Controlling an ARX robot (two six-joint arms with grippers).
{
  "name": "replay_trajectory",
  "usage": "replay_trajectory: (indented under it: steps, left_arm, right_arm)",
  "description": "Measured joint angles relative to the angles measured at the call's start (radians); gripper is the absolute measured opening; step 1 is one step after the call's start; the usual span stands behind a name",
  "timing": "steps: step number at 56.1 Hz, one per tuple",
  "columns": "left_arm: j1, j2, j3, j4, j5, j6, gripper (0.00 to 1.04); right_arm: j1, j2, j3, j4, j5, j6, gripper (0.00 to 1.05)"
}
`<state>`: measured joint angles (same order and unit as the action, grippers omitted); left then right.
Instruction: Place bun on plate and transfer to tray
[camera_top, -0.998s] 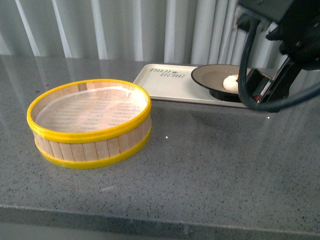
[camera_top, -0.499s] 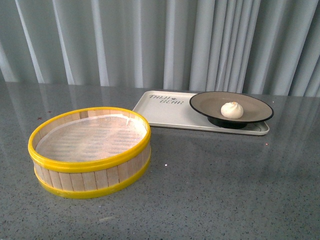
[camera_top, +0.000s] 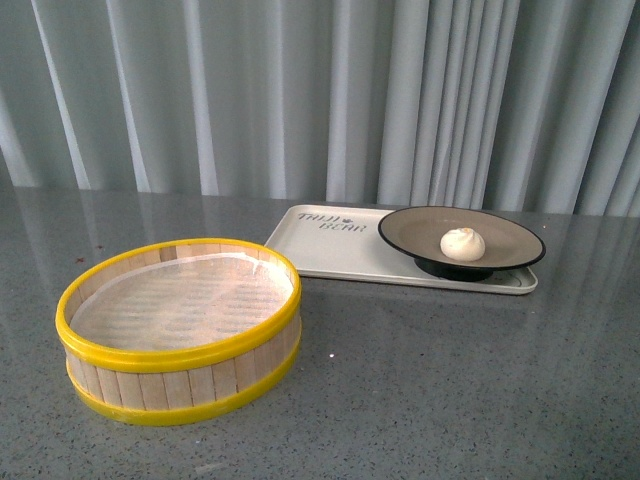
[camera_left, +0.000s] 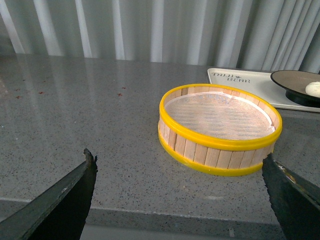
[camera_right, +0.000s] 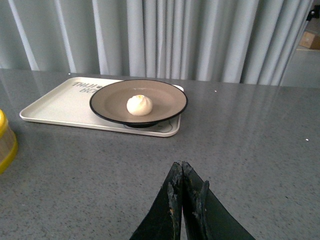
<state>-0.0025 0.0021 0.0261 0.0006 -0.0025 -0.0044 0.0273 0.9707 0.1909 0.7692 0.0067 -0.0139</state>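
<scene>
Front view: a small cream-white steamed bun (camera_top: 462, 243) sits near the middle of a wide taupe-brown plate with a black rim (camera_top: 505, 229), which rests on the right end of a flat cream-white rectangular tray (camera_top: 330, 250) toward the far edge of the grey speckled surface (camera_top: 430, 380); a yellow-rimmed wooden steamer basket (camera_top: 180, 375) stands nearer, to the left. Left wrist view: the left gripper (camera_left: 182, 192) has its dark fingers (camera_left: 60, 200) spread wide, holding nothing, above the near edge. Right wrist view: the right gripper (camera_right: 186, 200) has its fingers (camera_right: 172, 205) pressed together, empty, well short of the tray.
</scene>
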Motion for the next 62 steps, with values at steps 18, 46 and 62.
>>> replay_trajectory:
  steps: [18,46,62]
  left_arm:
    - [0.0,0.0,0.0,0.0,0.0,0.0,0.98]
    - [0.0,0.0,0.0,0.0,0.0,0.0,0.98]
    - [0.0,0.0,0.0,0.0,0.0,0.0,0.98]
  right_arm:
    - [-0.025,-0.183,-0.1,-0.086,-0.004,0.001,0.02]
    - [-0.025,-0.473,-0.186,-0.275,-0.005,0.002,0.02]
    - [-0.025,-0.646,-0.186,-0.443,-0.005,0.003,0.02]
